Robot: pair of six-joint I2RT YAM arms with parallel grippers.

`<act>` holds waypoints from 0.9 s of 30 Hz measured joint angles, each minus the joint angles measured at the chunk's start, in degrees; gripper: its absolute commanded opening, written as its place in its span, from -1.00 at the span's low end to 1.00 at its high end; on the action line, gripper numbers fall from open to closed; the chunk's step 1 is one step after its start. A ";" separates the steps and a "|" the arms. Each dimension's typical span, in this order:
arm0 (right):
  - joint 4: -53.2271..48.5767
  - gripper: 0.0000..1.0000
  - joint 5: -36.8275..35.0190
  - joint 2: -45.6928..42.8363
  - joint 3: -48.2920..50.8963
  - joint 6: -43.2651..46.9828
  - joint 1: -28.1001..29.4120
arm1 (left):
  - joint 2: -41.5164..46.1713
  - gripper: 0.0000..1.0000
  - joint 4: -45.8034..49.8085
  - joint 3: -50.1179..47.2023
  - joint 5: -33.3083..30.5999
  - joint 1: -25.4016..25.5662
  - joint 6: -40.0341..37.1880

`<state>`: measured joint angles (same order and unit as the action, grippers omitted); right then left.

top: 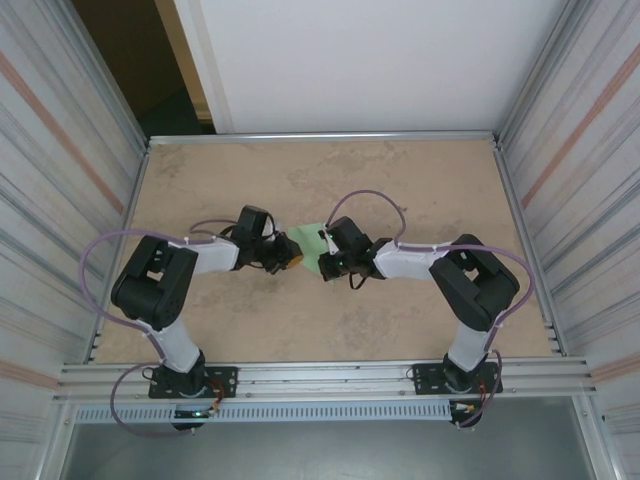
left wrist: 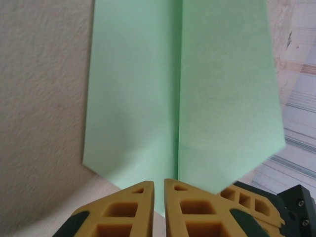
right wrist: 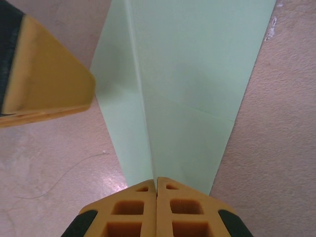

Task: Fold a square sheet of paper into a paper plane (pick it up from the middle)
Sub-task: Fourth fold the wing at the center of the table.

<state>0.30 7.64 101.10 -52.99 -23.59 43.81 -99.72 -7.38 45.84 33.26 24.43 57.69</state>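
The beige table [top: 420, 180] takes up most of the top external view. Ribbed metal side panels [top: 60, 150] stand along both sides, a white back panel [top: 370, 60] is behind it, and an aluminium rail [top: 330, 375] runs along the near edge where both bases are bolted.

The left arm [top: 160, 285] and the right arm [top: 470, 280] each bend inward, and their wrists meet near the middle of the table. A purple cable loops along each arm.

Between the two wrists is the green paper [top: 308, 240], of which a small pale patch shows from above. The wrist cameras show much more of it. In the left wrist view the green paper [left wrist: 222, 98] is folded, with a straight crease running up its centre and two slanted lower edges narrowing towards the fingers. In the right wrist view the green paper [right wrist: 197, 74] tapers the same way (a faint cross crease runs across its lower part) and lies close over the table.

The left gripper [top: 287, 258] has its jaws drawn almost together in its own view [left wrist: 159, 183], with a sliver of green in the narrow slit between them, where the paper's lower tip shows beyond them. The right gripper [top: 325, 264] has its jaws pressed flush [right wrist: 156, 181] on the crease at the paper's narrow end.

One yellow finger [right wrist: 49, 89] of the left gripper is visible just beside the paper in the right wrist view.
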 measured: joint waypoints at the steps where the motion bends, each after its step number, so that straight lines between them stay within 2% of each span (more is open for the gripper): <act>1: 0.17 -1.00 0.39 -0.22 0.07 -0.13 -0.24 | -0.42 -0.74 0.00 0.35 0.02 0.11 -0.02; 5: 0.63 -1.00 1.33 -0.59 0.09 -0.22 -0.70 | -2.51 -0.73 -0.02 2.25 0.17 0.81 -0.07; 11: 0.50 -0.98 1.16 -0.59 0.09 -0.13 -0.52 | -4.79 -0.60 0.20 4.04 0.13 1.09 -0.68; 16: -1.18 -0.77 -0.81 -0.24 -0.48 0.33 1.44 | -5.90 -0.53 1.64 4.90 0.13 1.18 -0.90; 22: -3.76 -0.50 -5.35 0.79 -2.78 1.84 4.26 | -5.95 -0.55 2.69 5.31 0.09 1.27 -1.09; 27: -4.83 -0.41 -8.68 0.81 -3.23 2.27 5.25 | -5.95 -0.57 3.15 5.35 -0.04 1.27 -1.51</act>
<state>-4.54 -1.04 101.91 -56.23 -21.32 49.06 -105.67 -4.23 51.20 33.21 25.69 56.18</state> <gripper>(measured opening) 0.285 0.217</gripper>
